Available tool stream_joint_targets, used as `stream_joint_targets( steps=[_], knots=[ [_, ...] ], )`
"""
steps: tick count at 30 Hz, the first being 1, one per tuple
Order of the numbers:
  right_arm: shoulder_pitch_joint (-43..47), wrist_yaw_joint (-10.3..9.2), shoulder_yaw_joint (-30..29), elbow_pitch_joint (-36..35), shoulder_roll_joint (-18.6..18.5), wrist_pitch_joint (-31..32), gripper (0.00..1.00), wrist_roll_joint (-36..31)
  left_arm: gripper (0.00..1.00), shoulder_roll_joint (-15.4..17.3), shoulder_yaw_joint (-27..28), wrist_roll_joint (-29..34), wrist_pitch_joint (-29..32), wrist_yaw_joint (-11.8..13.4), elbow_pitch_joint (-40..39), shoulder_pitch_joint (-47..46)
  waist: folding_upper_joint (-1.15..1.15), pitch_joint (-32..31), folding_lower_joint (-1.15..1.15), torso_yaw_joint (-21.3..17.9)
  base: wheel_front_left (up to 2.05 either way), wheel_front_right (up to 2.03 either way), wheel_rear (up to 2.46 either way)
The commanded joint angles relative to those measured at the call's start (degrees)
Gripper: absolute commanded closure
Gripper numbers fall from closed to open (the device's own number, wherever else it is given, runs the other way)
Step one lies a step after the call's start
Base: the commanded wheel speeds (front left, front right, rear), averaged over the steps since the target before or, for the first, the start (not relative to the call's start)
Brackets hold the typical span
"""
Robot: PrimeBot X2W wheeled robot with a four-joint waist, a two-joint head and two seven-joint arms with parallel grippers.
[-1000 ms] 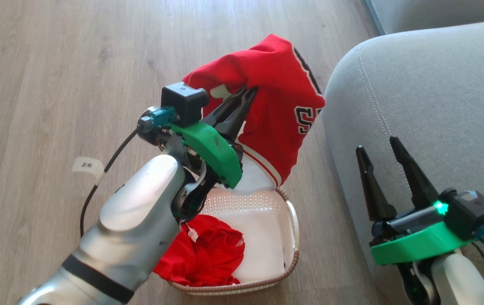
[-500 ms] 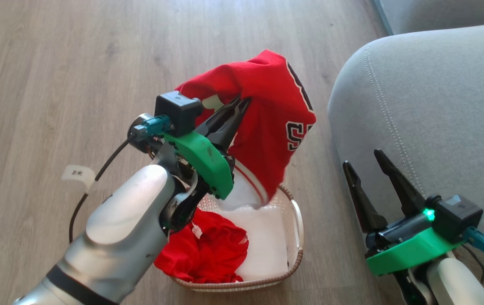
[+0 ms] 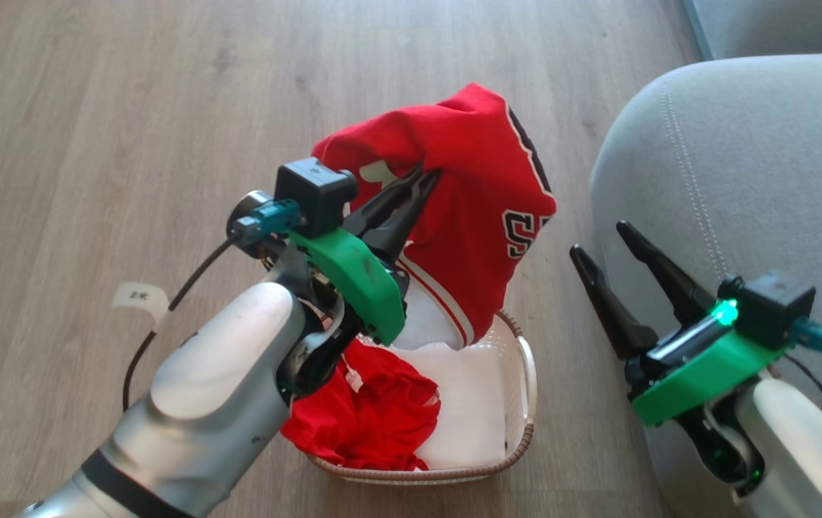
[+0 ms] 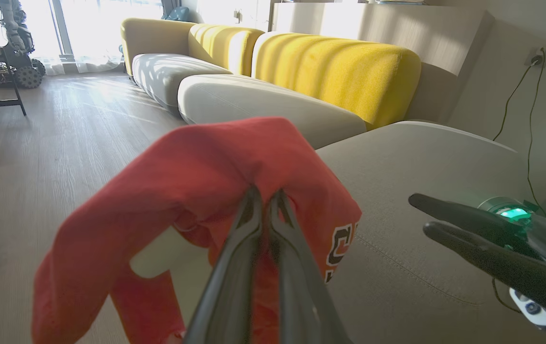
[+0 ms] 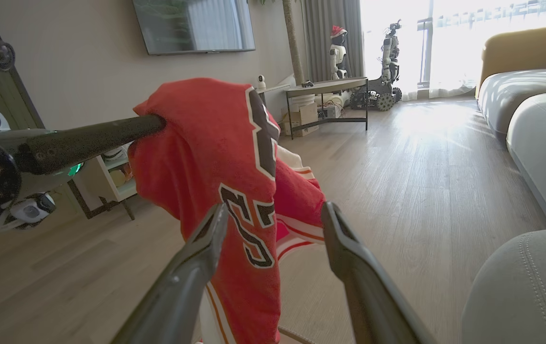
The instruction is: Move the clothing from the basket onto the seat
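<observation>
My left gripper (image 3: 425,176) is shut on a red jersey (image 3: 476,216) with black-and-white lettering and holds it up above the cream basket (image 3: 519,374). The jersey's white hem hangs down to the basket's back rim. A second red garment (image 3: 368,417) lies crumpled in the basket's left half. The grey seat (image 3: 764,165) rises at the right. My right gripper (image 3: 602,237) is open, to the right of the jersey and against the seat's front edge. In the left wrist view the shut gripper (image 4: 264,196) pinches the jersey (image 4: 191,181). The right wrist view looks past open fingers (image 5: 206,239) at the jersey (image 5: 215,153).
Wooden floor (image 3: 94,108) stretches left of and behind the basket. More grey seats with yellow backs (image 4: 340,62) run along the wall. A low dark table (image 5: 330,91) and other robots stand far off by the window. A tagged black cable (image 3: 166,309) hangs from my left wrist.
The head camera has shifted, so the whole scene sits differently. The left gripper still holds the jersey above the basket. The right gripper has sunk a little and come nearer the jersey.
</observation>
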Motion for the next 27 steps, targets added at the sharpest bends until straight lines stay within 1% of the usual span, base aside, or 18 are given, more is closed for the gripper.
stream_joint_targets(
  steps=[1,5,7,9,11,18,23,27],
  knots=[
    [-3.41,0.41,2.34,-0.42,-2.21,-0.30,0.00,2.70,1.00,0.96,1.68,0.68,-0.55,-0.32,-2.43,-3.51,0.00,-0.19,0.00,0.80,0.00,0.00,0.00],
    [-6.19,0.41,6.85,0.79,-4.64,-0.34,0.00,8.43,1.00,0.64,0.58,1.07,-0.30,-0.45,-3.37,-3.28,0.00,-0.31,0.00,2.00,0.00,0.00,0.00],
    [-7.61,0.41,8.76,1.47,-5.72,-0.35,0.00,10.25,1.00,0.50,0.05,1.20,-0.17,-0.64,-3.90,-3.22,0.00,-0.24,0.00,2.61,0.00,0.00,0.00],
    [-8.27,0.41,9.34,1.88,-6.01,-0.36,0.00,10.87,1.00,0.46,-0.26,1.31,-0.10,-0.75,-4.13,-3.19,0.00,-0.27,0.00,2.90,0.00,0.00,0.00],
    [-9.73,0.41,10.91,3.64,-6.39,-0.36,0.00,13.18,1.00,0.22,-0.98,1.52,0.10,-0.82,-4.91,-3.07,0.00,-0.27,0.00,3.80,0.00,0.00,0.00],
    [-14.51,0.41,20.06,5.81,-8.40,-0.37,0.00,21.66,1.00,-0.26,-2.37,1.69,0.47,-0.85,-6.44,-2.54,0.00,-0.54,0.00,5.57,0.00,0.00,0.00],
    [-18.34,0.41,25.42,8.30,-7.88,-0.37,0.00,25.12,1.00,-0.55,-3.30,1.67,0.85,-0.69,-7.59,-1.92,0.00,-0.95,0.00,6.23,0.00,0.00,0.00],
    [-20.40,0.41,27.82,11.03,-6.53,-0.38,0.00,26.44,1.00,-0.57,-3.83,1.59,1.12,-0.50,-8.21,-1.44,0.00,-1.14,0.00,6.43,0.00,0.00,0.00]
  ],
)
